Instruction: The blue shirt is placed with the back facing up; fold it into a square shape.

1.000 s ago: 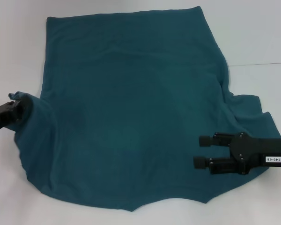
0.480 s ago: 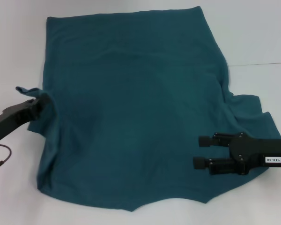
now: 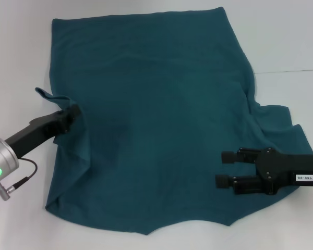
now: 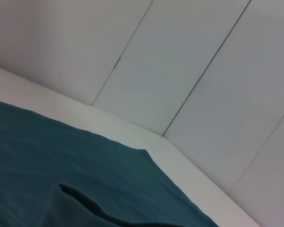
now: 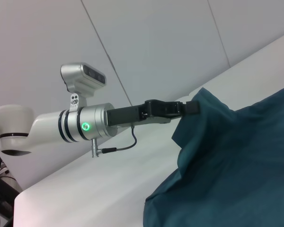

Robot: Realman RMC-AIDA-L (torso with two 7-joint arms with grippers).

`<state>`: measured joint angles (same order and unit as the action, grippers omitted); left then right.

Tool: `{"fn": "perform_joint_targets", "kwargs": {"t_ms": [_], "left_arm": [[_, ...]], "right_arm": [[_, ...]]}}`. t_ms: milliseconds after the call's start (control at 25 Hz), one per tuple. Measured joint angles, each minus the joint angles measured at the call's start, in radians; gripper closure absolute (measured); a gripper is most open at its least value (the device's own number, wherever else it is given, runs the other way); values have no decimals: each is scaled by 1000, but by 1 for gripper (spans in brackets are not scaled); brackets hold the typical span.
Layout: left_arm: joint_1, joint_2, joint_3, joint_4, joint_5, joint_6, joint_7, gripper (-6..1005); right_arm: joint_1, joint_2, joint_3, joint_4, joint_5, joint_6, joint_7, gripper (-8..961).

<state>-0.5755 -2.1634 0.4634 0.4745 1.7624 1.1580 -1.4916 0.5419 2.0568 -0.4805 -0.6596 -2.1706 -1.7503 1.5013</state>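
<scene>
The blue shirt (image 3: 156, 120) lies spread over the white bench (image 3: 287, 41), plain side up, no lettering showing. It covers most of the bench top in the head view, its straight hem on the far side from the robot and its curved neckline edge on the near side.

The left gripper (image 3: 72, 112) is clamped on the shirt's left sleeve and side edge, holding that cloth lifted off the bench and drawn in over the shirt's body. A small flap of the sleeve (image 3: 44, 94) sticks out beyond the gripper, and the cloth below the grip hangs in a slanted fold down toward the shirt's near left corner. In the right wrist view the same gripper (image 5: 191, 108) shows pinching a raised peak of the shirt (image 5: 236, 161), with the cloth draping down from it to the bench (image 5: 85, 189). The left wrist view shows only the shirt's surface (image 4: 61, 161) with a raised fold, the bench edge and the wall panels (image 4: 180, 61) behind.

The right gripper (image 3: 224, 168) hangs over the shirt's near right part, beside the right sleeve (image 3: 281, 125), which lies rumpled flat on the bench. Its two fingers (image 3: 228, 155) are spread apart, pointing toward the shirt's middle, and hold nothing.
</scene>
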Motion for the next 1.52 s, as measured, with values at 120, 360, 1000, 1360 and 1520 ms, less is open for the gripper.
{"fn": "perform_joint_targets", "kwargs": {"t_ms": [120,360,1000,1360,1520], "left_arm": [[-7,-1,0,-19,0,-6,9,997],[-27,-5,0,-75,0,-12,30,977],[-43,-7,74,-112,-21,-35,42,445],[13,-4,65,-80,-88,120,98,188],[27,-7,66,-84,-93,167,175,112]], "right_arm": [[0,1,0,0,0,0,1,107],[0,2,-4,0,0,0,4,109],[-1,2,2,0,0,-6,7,113],[-9,0,48,0,0,-9,7,116],[-24,-2,91,0,1,-7,7,117]]}}
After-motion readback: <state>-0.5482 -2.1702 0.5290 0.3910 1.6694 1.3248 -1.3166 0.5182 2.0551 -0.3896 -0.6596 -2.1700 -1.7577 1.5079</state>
